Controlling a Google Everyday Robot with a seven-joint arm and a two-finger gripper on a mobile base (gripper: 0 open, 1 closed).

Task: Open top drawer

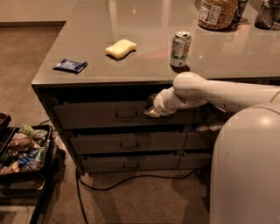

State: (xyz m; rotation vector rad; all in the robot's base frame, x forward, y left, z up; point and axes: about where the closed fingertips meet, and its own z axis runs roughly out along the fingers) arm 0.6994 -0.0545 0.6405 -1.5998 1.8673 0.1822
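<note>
The top drawer (87, 116) is the uppermost grey front under the counter, with a metal loop handle (127, 115) at its centre. It stands slightly proud of the cabinet, with a dark gap above it. My white arm reaches in from the right, and my gripper (151, 110) is at the drawer front's upper edge, just right of the handle. The gripper's tip is in view.
Two lower drawers (129, 143) sit beneath. On the counter (87, 43) are a blue packet (70, 65), a yellow sponge (120, 48), a soda can (180, 48) and a jar (217, 13). A bin of clutter (24, 148) stands on the floor left, and a cable (131, 178) runs below.
</note>
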